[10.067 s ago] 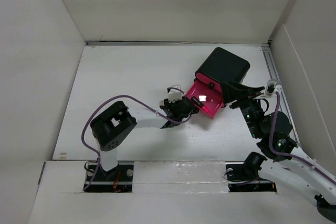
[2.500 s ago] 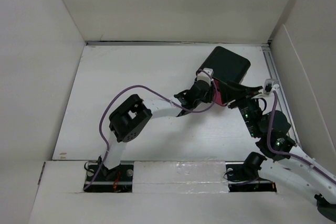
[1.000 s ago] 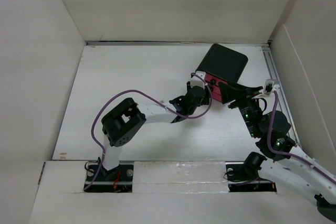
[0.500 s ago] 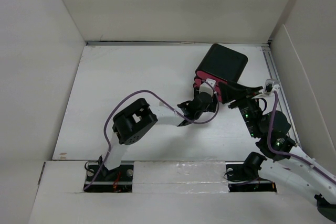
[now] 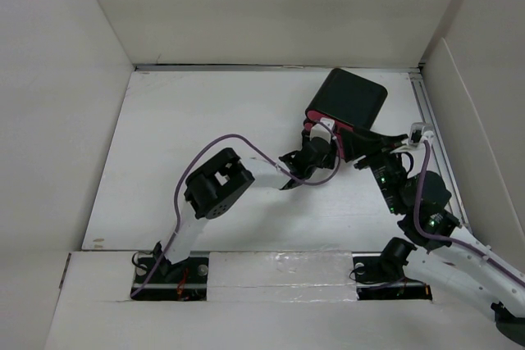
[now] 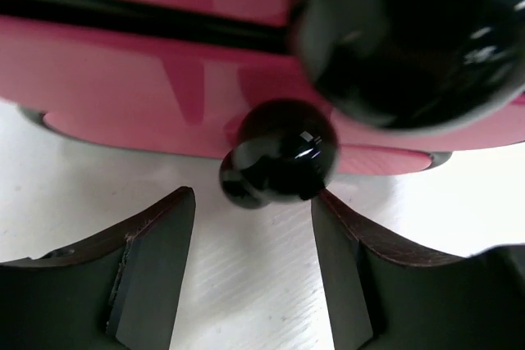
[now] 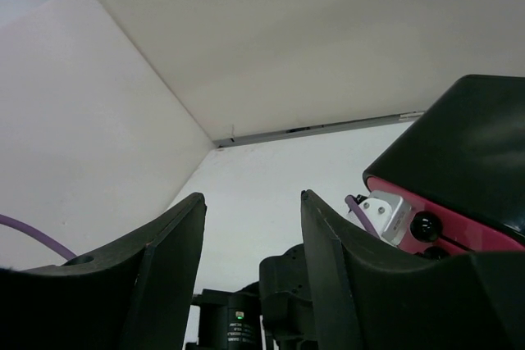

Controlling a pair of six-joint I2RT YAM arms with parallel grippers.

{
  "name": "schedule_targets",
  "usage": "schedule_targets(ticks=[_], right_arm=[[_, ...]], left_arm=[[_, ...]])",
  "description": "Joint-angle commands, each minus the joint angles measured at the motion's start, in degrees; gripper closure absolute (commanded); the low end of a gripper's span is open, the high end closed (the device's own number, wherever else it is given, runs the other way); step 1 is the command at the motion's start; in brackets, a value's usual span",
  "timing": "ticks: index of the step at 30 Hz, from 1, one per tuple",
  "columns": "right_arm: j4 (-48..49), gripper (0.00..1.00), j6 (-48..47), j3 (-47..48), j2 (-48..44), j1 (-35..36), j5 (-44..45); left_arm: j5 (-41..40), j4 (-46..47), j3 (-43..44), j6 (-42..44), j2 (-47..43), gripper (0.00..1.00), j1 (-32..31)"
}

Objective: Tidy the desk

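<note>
Knob (image 6: 279, 161), blurred, just beyond wide-spread fingers (image 6: 148, 268) of left end effector (image 6: 253, 227); larger knob (image 6: 410, 38) cropped.

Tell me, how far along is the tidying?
Mostly done: the desk shows no loose items, and the pink drawers of the cabinet look shut. The left gripper hangs open at a drawer knob; the right gripper is open beside the cabinet. Probably the left gripper will next grip the knob and pull the drawer open again.
</note>
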Motion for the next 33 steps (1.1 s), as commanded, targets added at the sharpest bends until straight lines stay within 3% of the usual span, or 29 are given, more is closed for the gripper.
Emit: schedule_targets(ticks=[1,5,20,33], right_arm=[[2.95,0.44,0.1,0.21,0.12,-0.42,-0.75],[2.95,0.44,0.01,0.3,0.38,-0.42,-0.66],[3.04,0.44,-0.08,0.21,0.91,-0.42,-0.66],[3.3,0.44,-0.08,0.39,1.61,-0.42,-0.66]], left_arm=[[0.37,0.61,3.38,1.66,0.77,0.46,-0.32],[-0.07,0.34,4.61,2.27,1.74,0.49,-0.32],[-1.13,-0.53,5.06,3.24,2.27,0.87,-0.32],[-5.08,2.37,-7.24,3.24,-7.04,0.9,-2.78]])
